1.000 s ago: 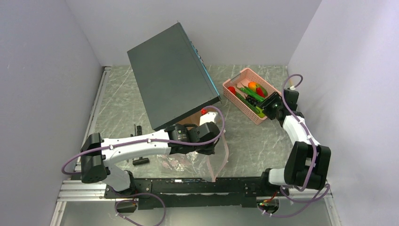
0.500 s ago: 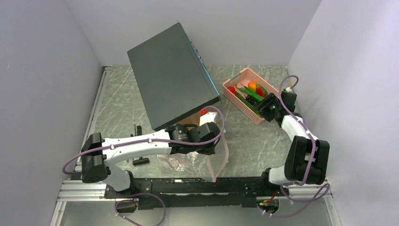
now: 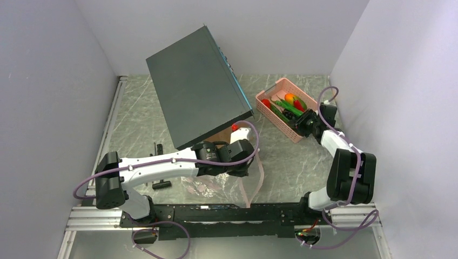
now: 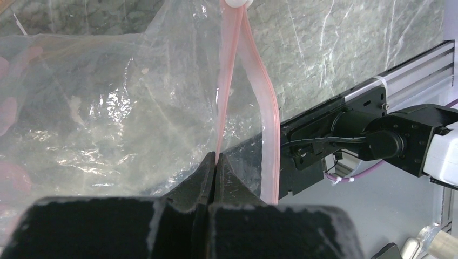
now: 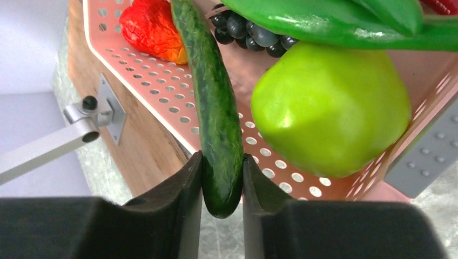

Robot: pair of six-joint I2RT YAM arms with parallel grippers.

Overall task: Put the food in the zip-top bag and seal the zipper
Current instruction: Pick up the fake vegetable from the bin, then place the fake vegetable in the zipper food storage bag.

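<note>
The clear zip-top bag [image 3: 216, 186] lies crumpled at the table's near middle. My left gripper [image 3: 240, 162] is shut on its pale pink zipper strip [image 4: 229, 81], holding one lip up so the mouth gapes; the other lip [image 4: 267, 124] hangs to the right. My left gripper [image 4: 216, 159] has its jaws pressed together on the strip. My right gripper [image 3: 298, 120] is at the near end of the pink basket [image 3: 281, 82]. My right gripper [image 5: 222, 178] is shut on the end of a long green pod [image 5: 213, 108]. A lime-green fruit [image 5: 329, 108], black grapes [image 5: 248, 32] and a red piece [image 5: 151, 27] lie beside it.
A large dark grey box [image 3: 197, 86] leans over the table's middle, just behind the left gripper. Small black tools [image 3: 161, 184] lie at the near left. The basket stands beside a wooden board [image 5: 146, 151] with a metal bracket [image 5: 86, 116]. Walls close in on three sides.
My right gripper has shifted a little left and farther in at the basket's near end. The left arm and the bag have hardly moved.
</note>
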